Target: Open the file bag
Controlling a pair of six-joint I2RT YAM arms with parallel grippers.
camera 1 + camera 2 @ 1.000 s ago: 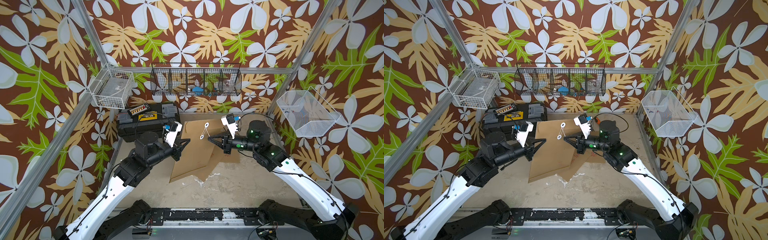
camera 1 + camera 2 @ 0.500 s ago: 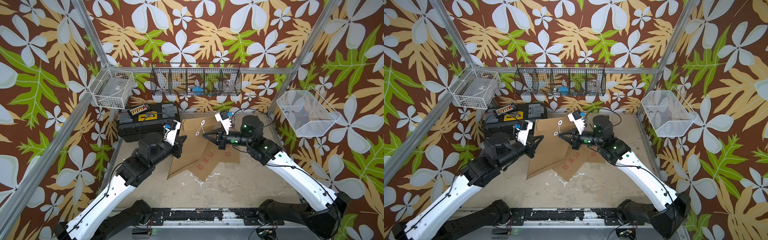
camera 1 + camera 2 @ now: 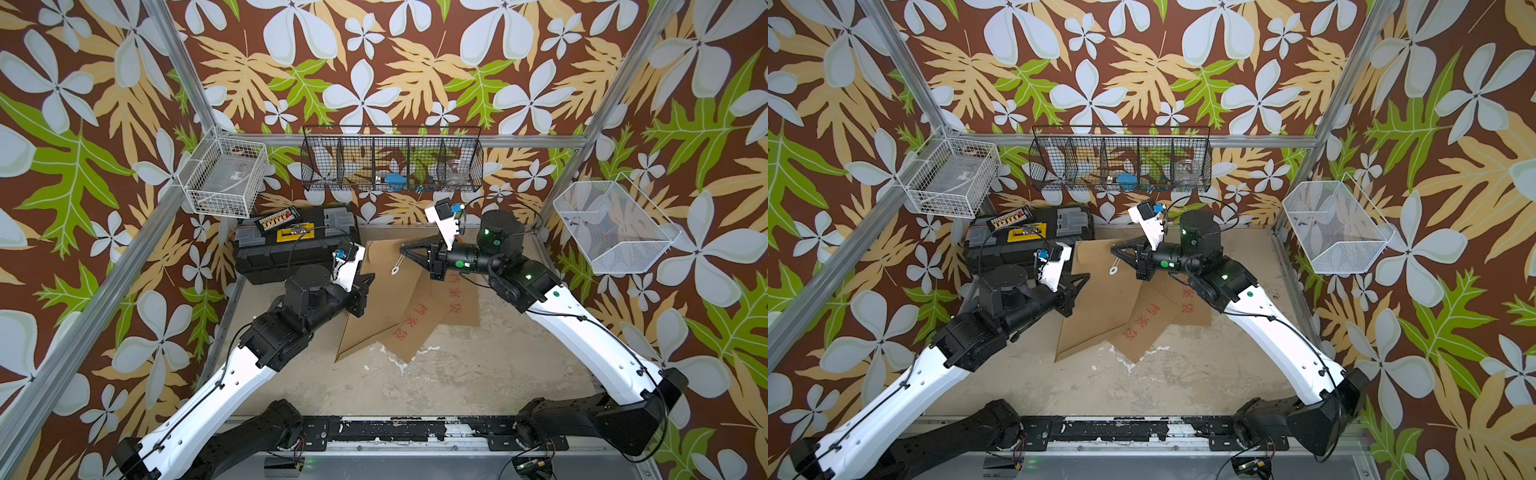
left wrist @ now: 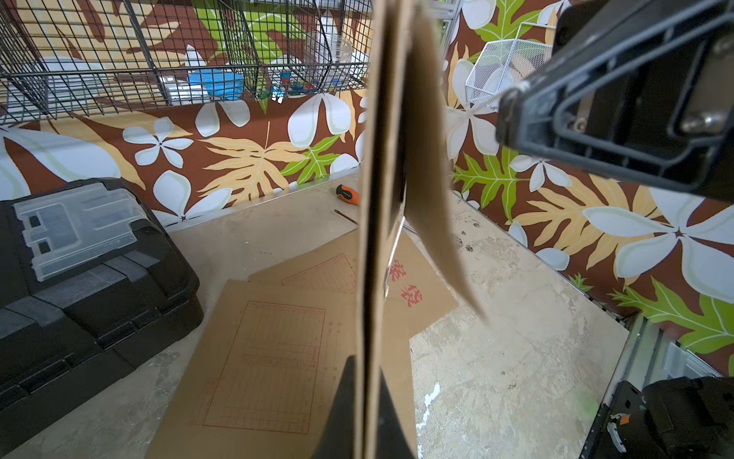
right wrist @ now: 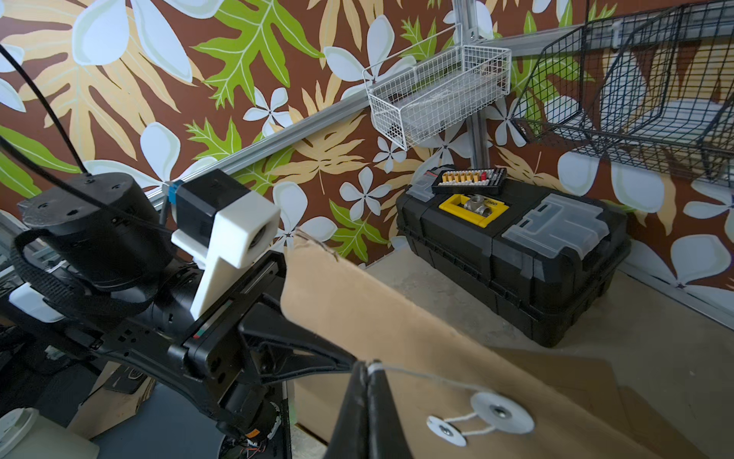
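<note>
My left gripper (image 3: 371,277) (image 3: 1086,276) is shut on one edge of a brown paper file bag (image 3: 386,299) (image 3: 1100,307) and holds it tilted above the table. In the left wrist view the file bag (image 4: 371,238) shows edge-on between the jaws, its flap (image 4: 433,198) hanging a little away from the body. My right gripper (image 5: 367,367) (image 3: 402,248) is shut on the white string (image 5: 421,375). The string runs to a large white disc (image 5: 502,411) and loops round a small disc (image 5: 447,431).
Two more brown file bags (image 3: 415,328) (image 3: 461,299) with red characters lie flat under the held one. A black toolbox (image 3: 291,245) stands at the back left. Wire baskets hang on the back, left (image 3: 224,178) and right (image 3: 615,228) walls. An orange-handled screwdriver (image 4: 347,194) lies by the back wall.
My right gripper has moved left and toward the back wall with the string in it. The held bag has shifted left, uncovering more of the flat bags beneath.
</note>
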